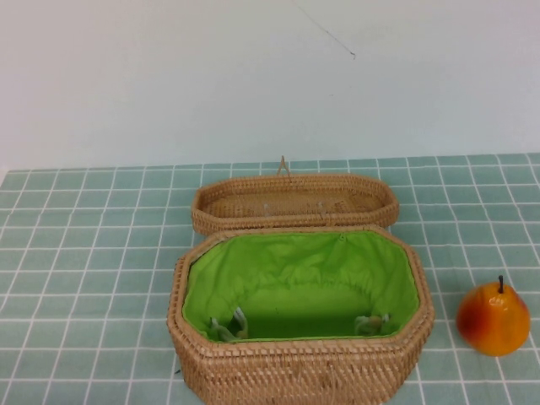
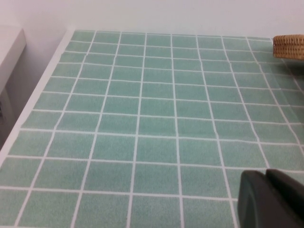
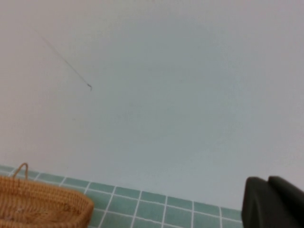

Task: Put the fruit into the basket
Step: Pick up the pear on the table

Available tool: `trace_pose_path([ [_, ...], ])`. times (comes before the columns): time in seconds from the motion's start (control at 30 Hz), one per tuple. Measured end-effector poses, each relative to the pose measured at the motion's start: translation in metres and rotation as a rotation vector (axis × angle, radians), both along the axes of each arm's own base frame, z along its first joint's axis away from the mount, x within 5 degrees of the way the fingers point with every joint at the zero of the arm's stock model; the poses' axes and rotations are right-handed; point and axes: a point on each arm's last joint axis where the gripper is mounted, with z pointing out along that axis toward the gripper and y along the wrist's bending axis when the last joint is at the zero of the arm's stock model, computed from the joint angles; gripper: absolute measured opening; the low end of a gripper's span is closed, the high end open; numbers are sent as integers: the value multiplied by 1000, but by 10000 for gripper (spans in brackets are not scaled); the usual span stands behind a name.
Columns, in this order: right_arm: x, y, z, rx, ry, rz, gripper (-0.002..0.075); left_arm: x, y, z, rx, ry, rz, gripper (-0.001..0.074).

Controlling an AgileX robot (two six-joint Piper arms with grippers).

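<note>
We see a small, glossy, pear-shaped fruit (image 1: 493, 319), orange-yellow with a red blush and a short dark stem, standing upright on the table (image 1: 84, 253) near its right edge, toward the near right corner. It sits just beside the large, oblong, eight-sided woven tan wicker basket (image 1: 299, 367), apart from it and not touching. The basket, lined with bright green fabric, stands open near the middle of the near edge and holds no fruit. Its shallow unlined wicker lid (image 1: 294, 202) lies touching the basket's far side, toward the far edge.

We judge that the task is at its very start: nothing has been grasped. The next move calls for the right arm, the nearer one, to come down over the fruit, close round its rounded body and lift it across into the green lining.

Neither arm shows in the high view. The left pincer (image 2: 273, 199) is only a dark shape over bare green-tiled table by the left edge; the right pincer (image 3: 273, 202) faces the pale wall. We cannot tell whether either is released or clenched.
</note>
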Motion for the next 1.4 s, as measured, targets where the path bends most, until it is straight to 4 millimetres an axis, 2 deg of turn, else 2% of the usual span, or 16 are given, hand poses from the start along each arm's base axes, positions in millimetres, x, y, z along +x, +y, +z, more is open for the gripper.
trace_pose_path([
  [0.2,13,12,-17,-98,66,84,-2,0,0,0,0,0,0,-3],
  [0.37,27,18,-37,-97,140,119,27,0,0,0,0,0,0,-3],
  [0.47,32,24,-47,-86,175,162,114,0,0,0,0,0,0,-3],
  [0.63,36,28,-56,9,226,179,355,0,0,0,0,0,0,-3],
  [0.73,39,28,-65,6,264,177,406,0,0,0,0,0,0,-3],
  [1.23,39,35,-114,31,324,239,381,0,0,0,0,0,0,-3],
  [1.3,40,35,-124,36,373,229,342,0,0,0,0,0,0,-3],
  [1.37,42,35,-130,50,393,224,256,0,0,0,0,0,0,-3],
  [1.4,42,35,-129,51,386,226,185,0,0,0,0,0,0,-3],
])
